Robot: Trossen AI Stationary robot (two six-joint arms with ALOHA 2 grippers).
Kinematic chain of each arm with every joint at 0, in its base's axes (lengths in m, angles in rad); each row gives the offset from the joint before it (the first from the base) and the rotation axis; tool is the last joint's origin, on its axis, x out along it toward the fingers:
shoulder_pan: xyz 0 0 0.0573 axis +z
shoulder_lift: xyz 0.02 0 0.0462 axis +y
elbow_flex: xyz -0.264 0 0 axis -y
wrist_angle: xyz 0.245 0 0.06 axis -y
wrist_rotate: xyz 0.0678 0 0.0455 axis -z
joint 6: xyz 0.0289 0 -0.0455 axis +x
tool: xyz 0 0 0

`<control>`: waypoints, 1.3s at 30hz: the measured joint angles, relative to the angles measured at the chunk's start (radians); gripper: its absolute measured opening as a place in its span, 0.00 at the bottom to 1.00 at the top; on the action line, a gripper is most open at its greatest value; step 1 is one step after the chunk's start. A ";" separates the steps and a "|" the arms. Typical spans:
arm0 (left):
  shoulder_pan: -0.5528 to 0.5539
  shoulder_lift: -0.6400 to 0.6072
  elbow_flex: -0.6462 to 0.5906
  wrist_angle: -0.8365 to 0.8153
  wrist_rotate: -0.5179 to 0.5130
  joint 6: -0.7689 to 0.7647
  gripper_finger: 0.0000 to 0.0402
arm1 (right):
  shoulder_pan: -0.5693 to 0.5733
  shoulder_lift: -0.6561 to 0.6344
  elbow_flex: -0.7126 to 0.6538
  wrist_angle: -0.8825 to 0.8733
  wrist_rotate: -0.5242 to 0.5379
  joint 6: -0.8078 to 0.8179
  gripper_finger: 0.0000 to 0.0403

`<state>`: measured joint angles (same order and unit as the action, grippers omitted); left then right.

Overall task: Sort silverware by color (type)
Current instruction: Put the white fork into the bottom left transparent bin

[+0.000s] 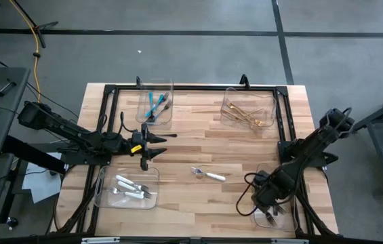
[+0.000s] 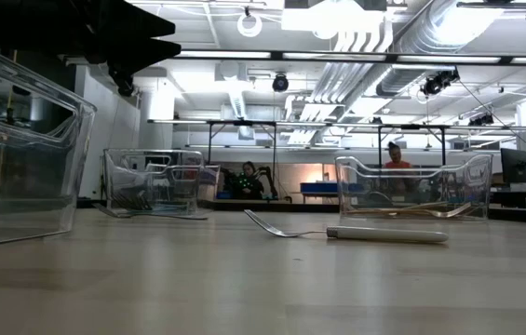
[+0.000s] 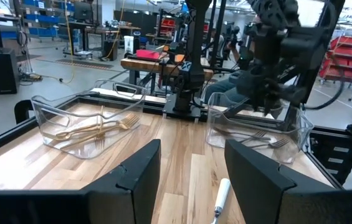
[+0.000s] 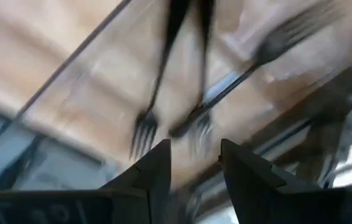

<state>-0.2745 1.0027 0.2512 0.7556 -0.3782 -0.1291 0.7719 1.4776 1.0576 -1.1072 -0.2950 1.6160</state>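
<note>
One white-handled fork (image 1: 209,175) lies flat on the wood mid-table, also seen in the low view as the fork (image 2: 388,234). Clear bins hold most of the other silverware: teal pieces (image 1: 154,103) far left, gold forks (image 1: 248,114) far right, white-handled pieces (image 1: 129,188) near left, and dark steel forks (image 4: 147,118) near right. My right gripper (image 1: 268,202) points down over the dark-fork bin (image 1: 276,218). It is open (image 4: 194,158), with nothing between its fingers. My left gripper (image 1: 154,145) hangs level and open (image 3: 191,163), left of the loose fork (image 3: 221,196).
A black metal frame (image 1: 191,88) borders the table's far and side edges. The bins stand near the four corners, leaving bare wood in the middle around the loose fork. People sit at benches in the room beyond (image 2: 247,181).
</note>
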 joint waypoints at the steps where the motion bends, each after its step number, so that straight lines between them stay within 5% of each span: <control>1: 0.000 0.000 0.000 0.000 0.000 0.000 0.43 | 0.000 0.000 0.018 -0.003 -0.019 -0.022 0.34; 4: 0.000 0.000 0.000 0.000 0.000 0.000 0.43 | 0.001 0.000 0.092 -0.017 -0.024 -0.066 0.35; 7: 0.000 0.000 0.000 0.000 0.000 0.000 0.43 | 0.001 0.000 0.187 -0.017 0.081 -0.106 0.35; 17: -0.002 0.000 0.000 -0.002 0.000 -0.026 0.43 | -0.008 0.001 0.369 0.294 0.778 -0.648 0.35; 23: -0.002 0.000 0.000 -0.004 0.001 -0.027 0.43 | -0.081 0.086 0.369 0.505 0.724 -0.874 0.35; 28: -0.002 0.000 0.000 -0.006 0.001 -0.027 0.43 | -0.161 0.202 0.368 0.459 0.607 -1.046 0.35; 39: -0.002 0.000 0.000 -0.009 0.001 -0.026 0.43 | -0.334 0.455 0.368 0.424 0.662 -1.284 0.35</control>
<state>-0.2760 1.0031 0.2512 0.7463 -0.3775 -0.1553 0.4375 1.9330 1.4254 -0.6832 0.3668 0.3317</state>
